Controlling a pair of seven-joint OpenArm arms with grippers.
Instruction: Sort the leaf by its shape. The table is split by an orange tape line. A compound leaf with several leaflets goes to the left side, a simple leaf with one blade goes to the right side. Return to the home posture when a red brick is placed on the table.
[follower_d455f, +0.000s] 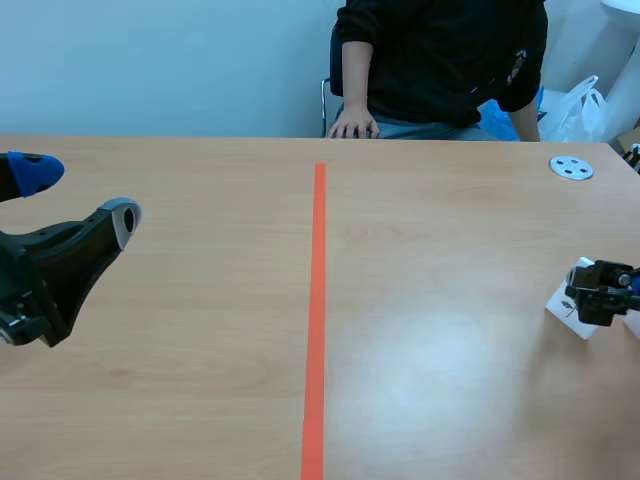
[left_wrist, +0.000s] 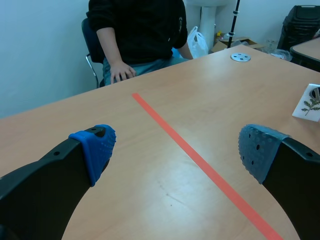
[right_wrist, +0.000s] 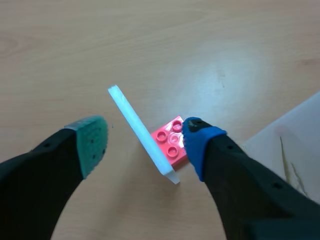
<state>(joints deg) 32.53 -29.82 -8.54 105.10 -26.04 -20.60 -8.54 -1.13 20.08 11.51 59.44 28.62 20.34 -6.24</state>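
A white leaf card stands on edge in a small red brick base, on the table right of the orange tape line. My right gripper is open around the card, with a gap between the card and the green pad. The blue pad is close to the brick. In the scene view this card sits at the far right, in front of the right gripper. The left wrist view shows a branching leaf printed on the card. My left gripper hangs open above the left side, holding nothing.
A person sits across the table with a hand on its far edge. A grey round disc lies at the far right. A second white sheet lies flat just beyond the blue finger.
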